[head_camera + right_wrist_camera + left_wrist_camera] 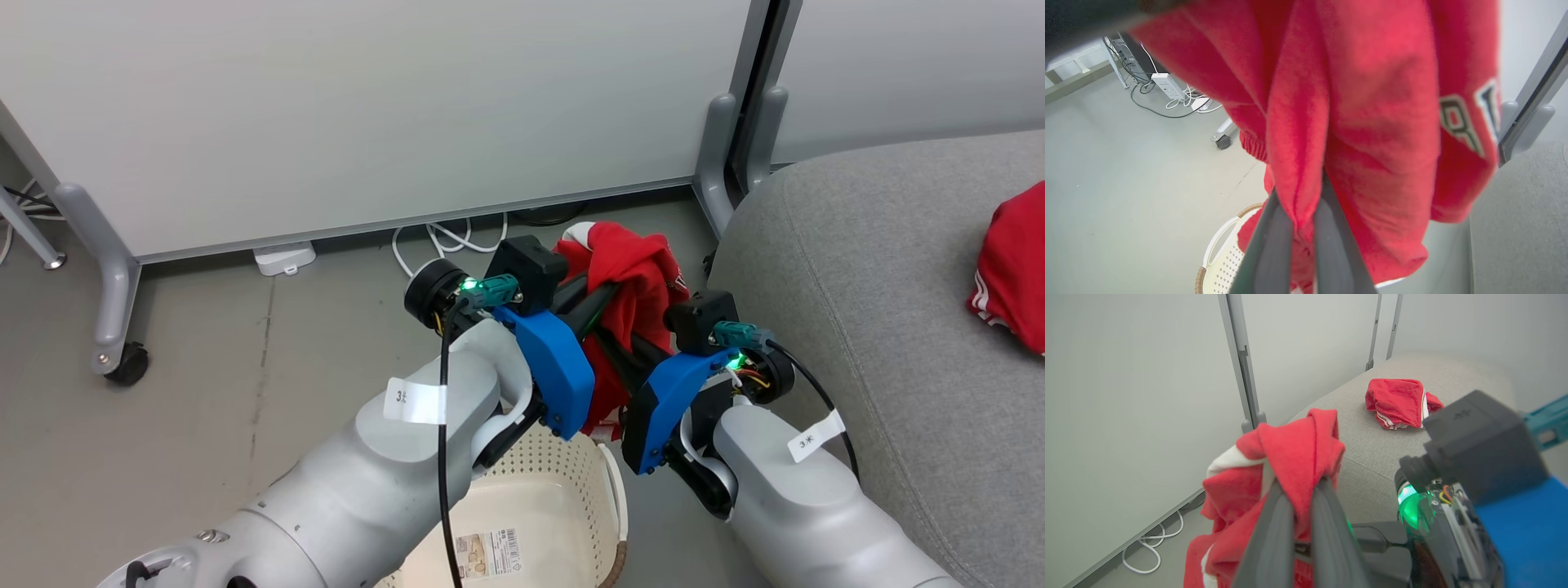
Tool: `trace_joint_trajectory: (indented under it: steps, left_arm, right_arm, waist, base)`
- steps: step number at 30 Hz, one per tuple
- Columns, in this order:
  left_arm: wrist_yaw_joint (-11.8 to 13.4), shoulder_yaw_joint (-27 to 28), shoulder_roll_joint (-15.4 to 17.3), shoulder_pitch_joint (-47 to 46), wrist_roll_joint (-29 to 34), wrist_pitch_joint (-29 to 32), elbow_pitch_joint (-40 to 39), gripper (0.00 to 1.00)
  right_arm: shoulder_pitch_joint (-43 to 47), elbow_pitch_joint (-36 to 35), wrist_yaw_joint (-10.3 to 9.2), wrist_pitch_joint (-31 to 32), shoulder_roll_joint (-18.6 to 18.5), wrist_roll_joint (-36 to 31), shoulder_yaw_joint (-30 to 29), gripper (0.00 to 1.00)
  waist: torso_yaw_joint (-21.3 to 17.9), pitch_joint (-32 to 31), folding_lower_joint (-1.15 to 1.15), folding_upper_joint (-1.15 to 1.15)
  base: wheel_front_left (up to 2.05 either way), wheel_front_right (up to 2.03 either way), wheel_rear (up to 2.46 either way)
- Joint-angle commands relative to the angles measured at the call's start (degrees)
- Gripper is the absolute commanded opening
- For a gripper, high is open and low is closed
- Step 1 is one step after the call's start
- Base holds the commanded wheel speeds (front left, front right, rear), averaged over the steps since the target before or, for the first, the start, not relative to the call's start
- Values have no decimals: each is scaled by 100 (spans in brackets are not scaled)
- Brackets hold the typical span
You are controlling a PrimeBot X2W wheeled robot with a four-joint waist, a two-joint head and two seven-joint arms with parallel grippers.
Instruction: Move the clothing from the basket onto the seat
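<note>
A red garment with white trim hangs above the cream basket, bunched between both arms. My left gripper is shut on its upper folds; the left wrist view shows the dark fingers pinching red cloth. My right gripper is shut on the same garment lower down, where its fingers clamp a fold of red fabric. Below, the basket rim shows. A second red garment lies on the grey seat at the right.
White partition panels on grey legs with a caster stand behind the basket. White cables and a power adapter lie on the floor under them. Another panel leg stands by the seat's corner.
</note>
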Motion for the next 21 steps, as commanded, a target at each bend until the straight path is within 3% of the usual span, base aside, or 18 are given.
trace_joint_trajectory:
  steps: [1,18,19,20,21]
  left_arm:
    - [-3,0,-5,-68,-34,-33,19,0]
    - [-3,-30,-6,51,-124,-63,54,2]
    - [-3,-29,-6,49,-118,-69,64,28]
    - [-3,-18,-5,47,-109,-73,75,75]
    - [-3,-8,-6,50,-104,-77,79,95]
  right_arm:
    - [-93,51,1,-48,-1,46,41,0]
    - [-166,331,1,-253,-1,511,378,0]
    - [-168,348,1,-259,-1,536,396,0]
    - [-172,362,1,-266,-1,549,413,0]
    - [-178,375,1,-273,-1,577,428,0]
  waist:
    - [-12,-2,0,-1]
    - [-145,-107,0,-1]
    - [-145,-114,0,-1]
    - [-145,-119,0,-1]
    - [-146,-120,0,-1]
  base:
    - [0,0,0]
    - [0,0,0]
    - [0,0,0]
    - [0,0,0]
    - [0,0,0]
